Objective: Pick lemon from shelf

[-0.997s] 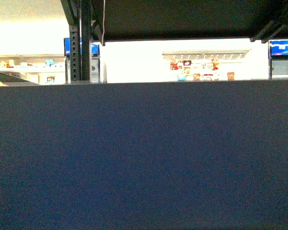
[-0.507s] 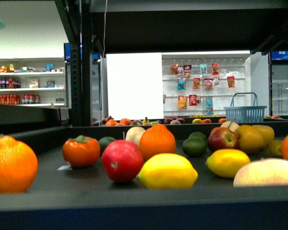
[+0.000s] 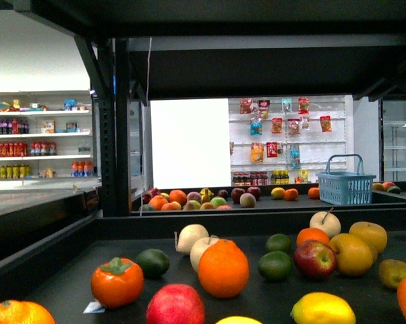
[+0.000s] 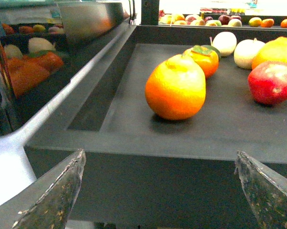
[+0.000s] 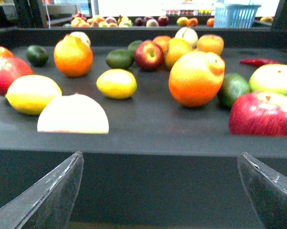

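Observation:
The shelf [image 3: 61, 282] is a dark metal rack, and fruit lies on its wide black tray. A bright-yellow lemon [image 3: 322, 308] lies near the tray's front, right of centre. In the right wrist view this lemon [image 5: 116, 83] sits mid-tray, with a second lemon [image 5: 33, 93] close to the front lip. My right gripper [image 5: 160, 155] is open, level with the lip [image 5: 143, 176] and short of the fruit. My left gripper [image 4: 160, 155] is open before the same lip [image 4: 172, 186], with a knobbed orange [image 4: 175, 87] beyond it. Neither gripper shows in the front view.
Oranges [image 3: 223, 268], red apples [image 3: 315, 258], limes [image 3: 275, 265], a persimmon [image 3: 117, 282] and a pale fruit [image 5: 73, 115] crowd the tray. An upper tier hangs overhead. A blue basket [image 3: 346, 179] stands on a rack behind. White wall shelves of bottles [image 3: 41, 145] stand far left.
The front view has risen. Earlier the shelf's front lip filled most of it. Now it looks over the lip, and the fruit sits lower in the picture.

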